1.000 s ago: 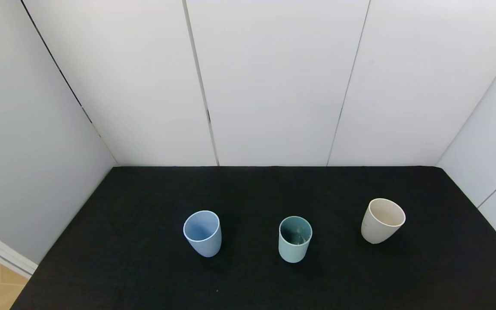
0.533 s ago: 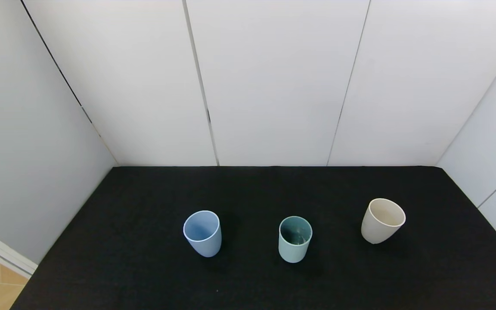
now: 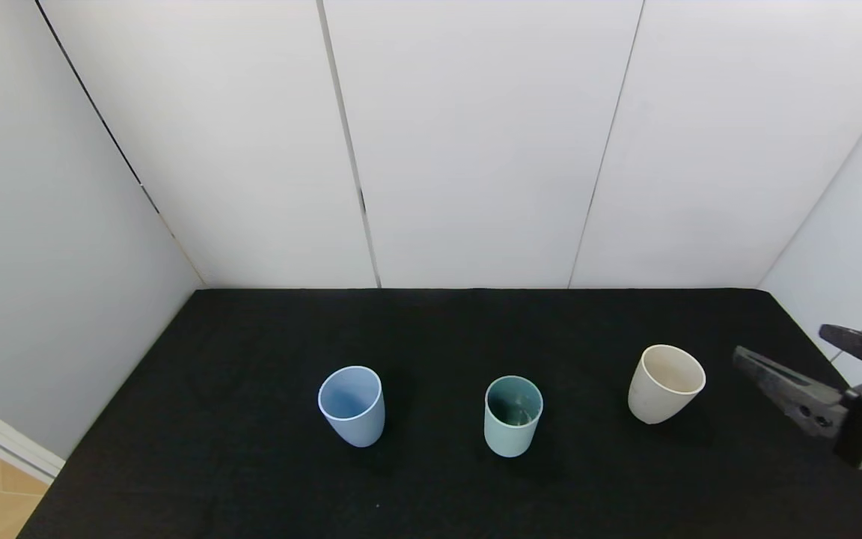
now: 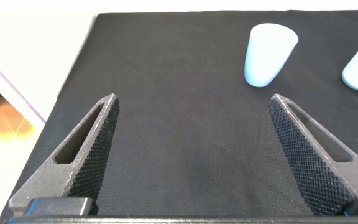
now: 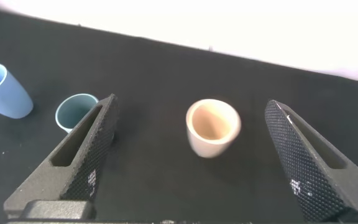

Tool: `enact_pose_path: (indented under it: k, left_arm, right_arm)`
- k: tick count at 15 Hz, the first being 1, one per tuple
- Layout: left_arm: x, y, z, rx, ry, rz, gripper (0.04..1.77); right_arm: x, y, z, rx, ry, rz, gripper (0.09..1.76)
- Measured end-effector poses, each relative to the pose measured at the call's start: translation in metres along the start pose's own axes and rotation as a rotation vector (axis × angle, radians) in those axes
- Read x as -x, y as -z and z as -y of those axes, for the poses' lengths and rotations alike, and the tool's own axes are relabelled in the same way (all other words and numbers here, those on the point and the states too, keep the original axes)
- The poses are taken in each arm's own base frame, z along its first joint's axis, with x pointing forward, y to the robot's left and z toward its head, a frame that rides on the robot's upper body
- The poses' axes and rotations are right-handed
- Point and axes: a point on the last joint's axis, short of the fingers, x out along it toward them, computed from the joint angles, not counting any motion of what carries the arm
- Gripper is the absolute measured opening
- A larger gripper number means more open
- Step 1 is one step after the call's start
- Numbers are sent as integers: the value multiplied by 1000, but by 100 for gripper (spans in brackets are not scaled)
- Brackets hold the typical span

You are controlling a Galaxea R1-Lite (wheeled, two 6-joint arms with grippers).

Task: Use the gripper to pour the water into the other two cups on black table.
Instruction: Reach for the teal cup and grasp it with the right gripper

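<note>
Beside the cream cup (image 3: 665, 383), the right gripper (image 3: 790, 350) hovers above the black table (image 3: 431, 486), jaws spread wide, grasping nothing

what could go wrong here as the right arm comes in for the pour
The cream cup stands between the open right tool and the teal cup holding the water, so reaching across could knock it over. The cups are handleless, so an off-centre grip might tip the teal cup and spill onto the black table.
</note>
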Motion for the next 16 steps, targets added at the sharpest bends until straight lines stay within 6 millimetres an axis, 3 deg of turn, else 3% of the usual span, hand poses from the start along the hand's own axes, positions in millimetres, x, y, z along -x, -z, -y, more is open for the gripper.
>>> enact_pose_path:
  k: [6, 16]
  left_arm:
    - [0, 0, 0, 0, 0, 0, 172]
    - [0, 0, 0, 0, 0, 0, 172]
  right_arm:
    - [-54, 29, -45, 33, -129, -114, 171]
    - [-113, 88, -101, 51, -231, -176, 171]
